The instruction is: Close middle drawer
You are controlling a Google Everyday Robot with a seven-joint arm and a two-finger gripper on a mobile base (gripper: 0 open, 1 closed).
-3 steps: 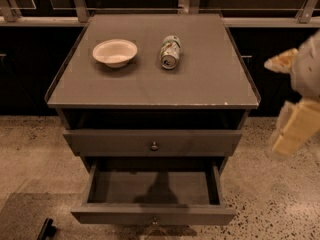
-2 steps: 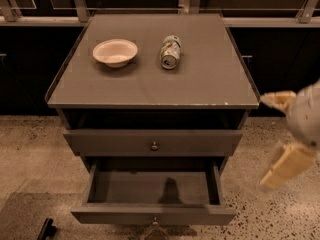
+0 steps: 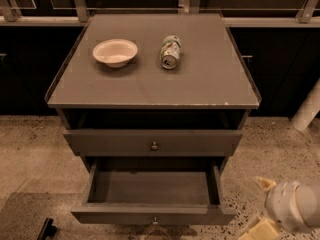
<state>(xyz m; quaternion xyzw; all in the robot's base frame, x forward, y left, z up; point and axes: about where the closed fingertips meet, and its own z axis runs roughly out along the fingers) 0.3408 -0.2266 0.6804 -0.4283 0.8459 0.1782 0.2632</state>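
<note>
Gripper (image 3: 261,207) has dropped from beside the cabinet (image 3: 210,79) top to the lower right of view, fingers apart, nothing held. Middle drawer (image 3: 115,215) stands pulled well out beneath the upper drawer (image 3: 110,143) and lies left of the gripper, its front right corner nearest. Its face runs left-right, knob (image 3: 155,219) toward the camera; judged travel axis runs straight back into the cabinet.

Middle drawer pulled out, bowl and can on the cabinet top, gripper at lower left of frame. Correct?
No. The gripper is at lower right in the camera view, not lower left, fingers open. The rest holds: middle drawer pulled out, bowl and can on the cabinet top.
</note>
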